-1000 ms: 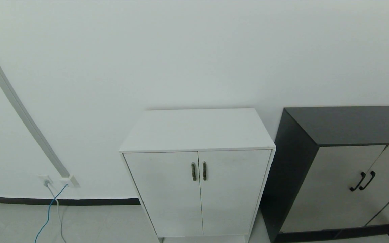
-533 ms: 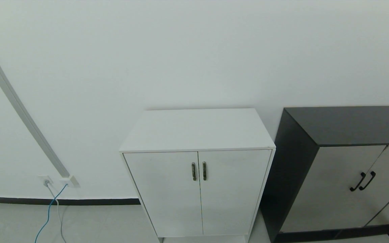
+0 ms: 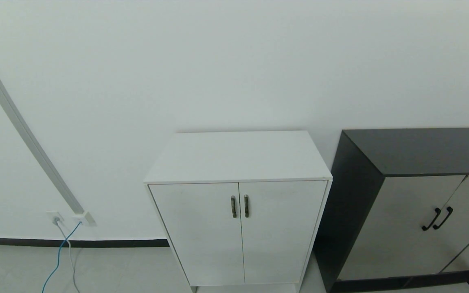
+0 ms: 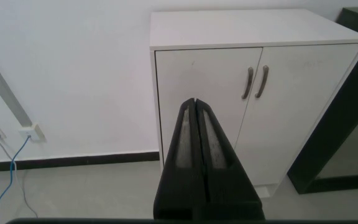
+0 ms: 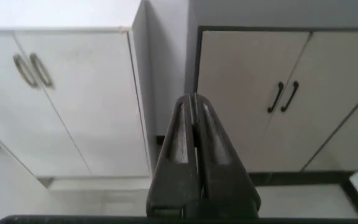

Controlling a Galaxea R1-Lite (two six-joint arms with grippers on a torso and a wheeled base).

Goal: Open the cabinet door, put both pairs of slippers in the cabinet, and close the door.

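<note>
A white two-door cabinet (image 3: 238, 228) stands against the wall with both doors closed; two dark vertical handles (image 3: 239, 206) sit side by side at the middle seam. The same white cabinet (image 4: 253, 93) faces my left gripper (image 4: 195, 102), which hangs some way in front of it, shut with nothing held. My right gripper (image 5: 194, 98) is also shut and empty, held off in front of the gap between the white cabinet (image 5: 67, 93) and its darker neighbour.
A black cabinet (image 3: 413, 195) with grey doors and black handles (image 3: 438, 218) stands right of the white one. On the left, a wall socket (image 3: 55, 217) with a blue cable (image 3: 57, 260) trailing to the floor, and a slanted cable duct (image 3: 23, 126).
</note>
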